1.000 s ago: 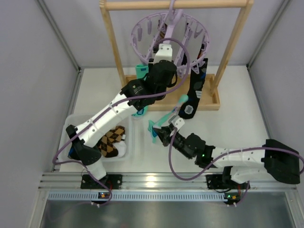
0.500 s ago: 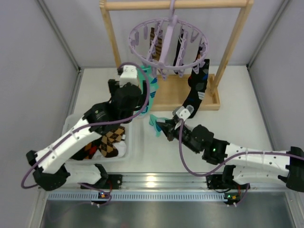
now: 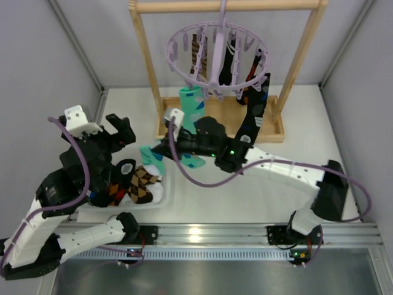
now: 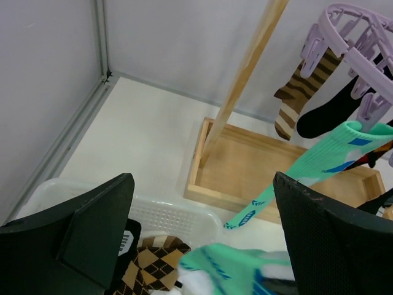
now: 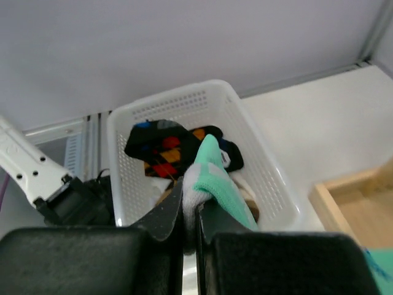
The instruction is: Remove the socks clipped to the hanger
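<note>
Pinching 1 mint sock (image 5: pixel 216 169): r. hand (image 5: pixel 191 206)

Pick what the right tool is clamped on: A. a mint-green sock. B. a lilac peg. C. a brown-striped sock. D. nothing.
A: in the right wrist view the right tool is shut on a mint-green sock, with the white basket beyond it.

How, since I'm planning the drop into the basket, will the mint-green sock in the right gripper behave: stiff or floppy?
Probably floppy: the mint-green sock sags limply from the shut right gripper. Likely light, since a fingertip pinch carries it. It may drape on the basket rim rather than roll.
</note>
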